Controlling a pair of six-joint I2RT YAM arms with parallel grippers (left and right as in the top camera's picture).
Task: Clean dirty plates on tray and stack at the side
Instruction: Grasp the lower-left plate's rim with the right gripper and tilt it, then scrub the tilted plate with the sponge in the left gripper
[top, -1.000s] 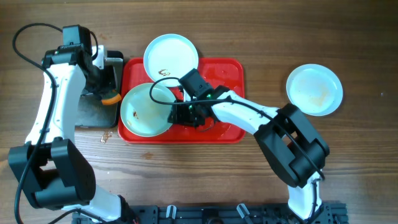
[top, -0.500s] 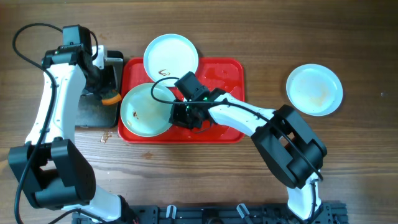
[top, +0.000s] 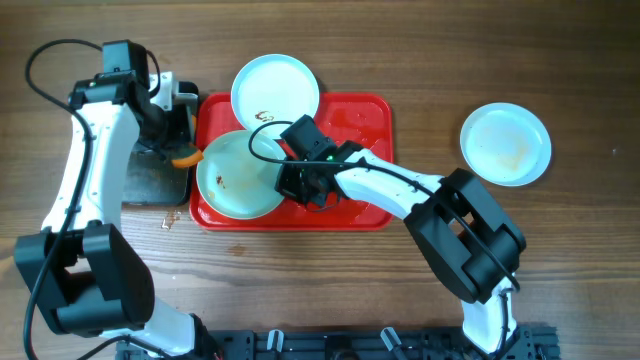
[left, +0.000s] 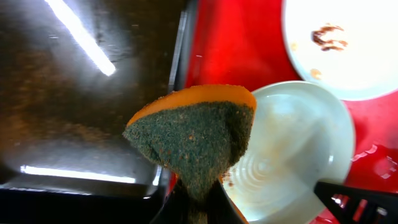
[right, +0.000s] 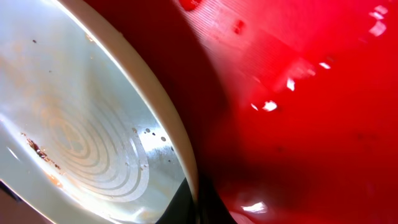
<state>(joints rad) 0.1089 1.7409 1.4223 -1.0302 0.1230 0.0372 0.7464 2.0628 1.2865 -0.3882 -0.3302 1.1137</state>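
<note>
Three plates (top: 275, 92) are counted: two on the tray (top: 365, 205), one right of it. One rim is gripped by the right tool (top: 292, 185); a sponge (left: 199, 140), seen green only in wrist view, by the left tool (left: 189, 208).

left claw (left: 191, 209) mostly behind sponge (left: 199, 134)

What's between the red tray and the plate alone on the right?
Only bare wooden table, shown in the overhead view; the right arm passes alongside.

Two arms noted, built of white tubular links (top: 72, 180) joined by bulky black joint housings (top: 470, 240). Thin black cables (top: 27, 68) are looped near each wrist.
</note>
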